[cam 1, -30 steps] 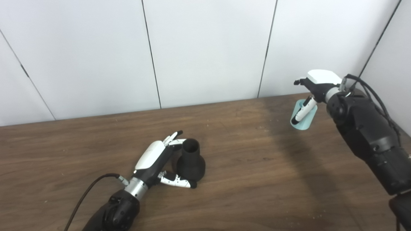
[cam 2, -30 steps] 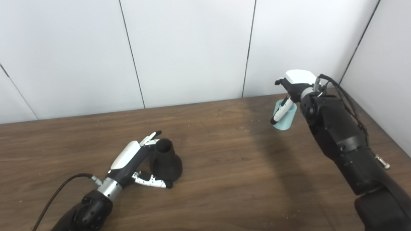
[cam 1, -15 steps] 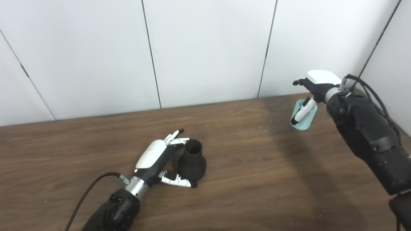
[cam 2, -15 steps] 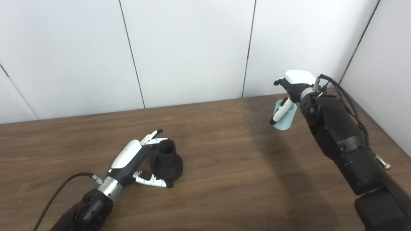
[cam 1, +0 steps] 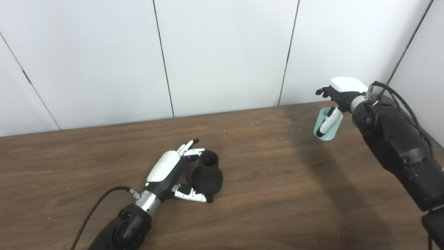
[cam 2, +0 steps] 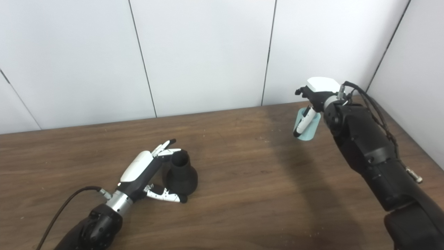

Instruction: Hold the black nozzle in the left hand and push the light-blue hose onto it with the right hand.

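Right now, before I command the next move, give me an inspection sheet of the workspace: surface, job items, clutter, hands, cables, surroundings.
Surface: dark wooden table, a few pale specks on it.
Job's things: black nozzle standing on its wide end, opening up; light-blue hose, a short piece near the far right edge of the table.
Clutter: nothing seen.
Hands: left hand part shut, fingers and thumb either side of the nozzle, holding it; right hand around the hose, thumb across its front; whether it grips cannot be told.
Cables: black cable at the left wrist; black cables along the right forearm.
Surroundings: white panelled wall behind and to the right.
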